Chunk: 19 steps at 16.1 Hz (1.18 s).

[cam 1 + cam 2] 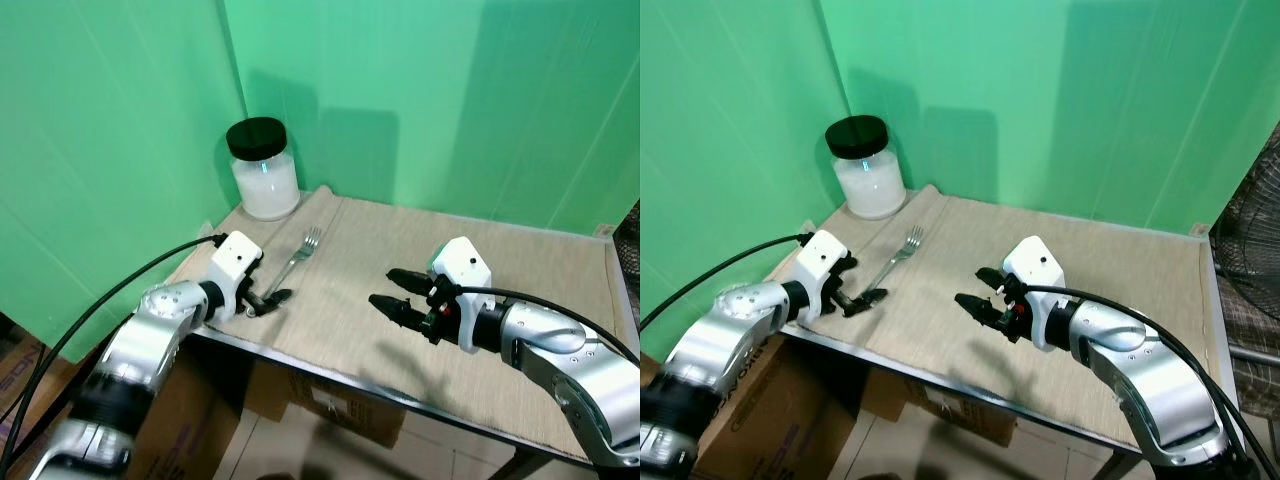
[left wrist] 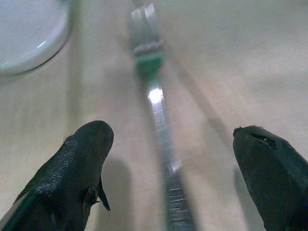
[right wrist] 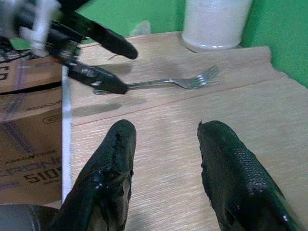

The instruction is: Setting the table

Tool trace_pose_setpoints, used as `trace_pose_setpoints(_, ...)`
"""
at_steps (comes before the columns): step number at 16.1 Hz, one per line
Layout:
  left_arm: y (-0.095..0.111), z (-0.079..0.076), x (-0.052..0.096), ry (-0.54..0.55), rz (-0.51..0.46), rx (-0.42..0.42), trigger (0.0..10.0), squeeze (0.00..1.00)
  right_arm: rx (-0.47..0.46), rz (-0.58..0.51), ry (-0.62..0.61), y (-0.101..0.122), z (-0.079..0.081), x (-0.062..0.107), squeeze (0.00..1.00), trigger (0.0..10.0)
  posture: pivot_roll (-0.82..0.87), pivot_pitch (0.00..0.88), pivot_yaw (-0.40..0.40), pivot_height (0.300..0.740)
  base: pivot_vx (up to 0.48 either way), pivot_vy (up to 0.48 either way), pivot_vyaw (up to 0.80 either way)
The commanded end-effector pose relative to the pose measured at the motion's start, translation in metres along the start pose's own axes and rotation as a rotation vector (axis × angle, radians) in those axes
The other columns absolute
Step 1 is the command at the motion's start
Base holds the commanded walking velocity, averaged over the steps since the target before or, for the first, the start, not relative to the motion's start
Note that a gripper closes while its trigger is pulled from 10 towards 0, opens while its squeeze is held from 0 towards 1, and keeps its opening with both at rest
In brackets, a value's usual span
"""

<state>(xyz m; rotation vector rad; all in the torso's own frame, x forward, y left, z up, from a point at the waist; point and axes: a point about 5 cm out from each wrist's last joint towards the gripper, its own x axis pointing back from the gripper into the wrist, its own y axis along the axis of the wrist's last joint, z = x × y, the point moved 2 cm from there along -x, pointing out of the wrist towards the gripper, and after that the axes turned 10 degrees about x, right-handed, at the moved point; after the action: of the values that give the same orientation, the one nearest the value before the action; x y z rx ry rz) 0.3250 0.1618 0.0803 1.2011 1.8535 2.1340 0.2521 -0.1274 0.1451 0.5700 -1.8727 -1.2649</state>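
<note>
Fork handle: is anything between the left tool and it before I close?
Nothing visible blocks it. The left tool is open at the near end of the fork, its fingers on either side of the handle in the left wrist view. The jar stands apart at the table's far corner, and the right tool hovers off to the side.

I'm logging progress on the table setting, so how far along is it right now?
Early. Done so far: a fork lies on the beige mat near the white jar. In hand: the left gripper sits open at the fork's handle end, fingers either side of it, not closed. The right gripper hovers open, holding nothing. Left: any plate, knife or other items.
</note>
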Motion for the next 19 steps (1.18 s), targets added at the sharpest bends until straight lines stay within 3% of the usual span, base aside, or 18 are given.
trace_pose_setpoints(1, 0.004, 0.006, 0.0, 0.031, -0.008, -0.017, 7.2, 0.0, 0.011, -0.017, 0.03, 0.006, 0.005, 0.0, 0.0, 10.0, 0.04, 0.0, 0.122, 0.74, 0.0, 0.0, 0.0)
trace_pose_setpoints(4, 0.005, 0.013, -0.004, 0.029, -0.023, -0.005, 2.7, 0.0, 0.012, -0.016, 0.05, 0.005, 0.009, 0.004, 0.0, 10.0, 0.03, 0.0, 0.127, 0.74, 0.0, 0.0, 0.0)
trace_pose_setpoints(6, 0.002, 0.013, -0.007, 0.019, -0.021, -0.008, 1.6, 0.0, 0.012, -0.014, 0.058, 0.005, 0.011, 0.005, 0.0, 10.0, 0.03, 0.0, 0.126, 0.74, 0.0, 0.0, 0.0)
trace_pose_setpoints(7, 0.0, 0.013, -0.009, 0.016, -0.018, -0.009, 0.0, 0.0, 0.013, -0.015, 0.067, 0.005, 0.011, 0.006, 0.0, 10.0, 0.03, 0.0, 0.127, 0.74, 0.0, 0.0, 0.0)
trace_pose_setpoints(19, -0.004, 0.013, -0.013, -0.004, -0.016, -0.035, 0.0, 0.0, 0.024, -0.013, 0.107, 0.005, 0.014, 0.009, 0.0, 10.0, 0.03, 0.0, 0.122, 0.74, 0.0, 0.0, 0.0)
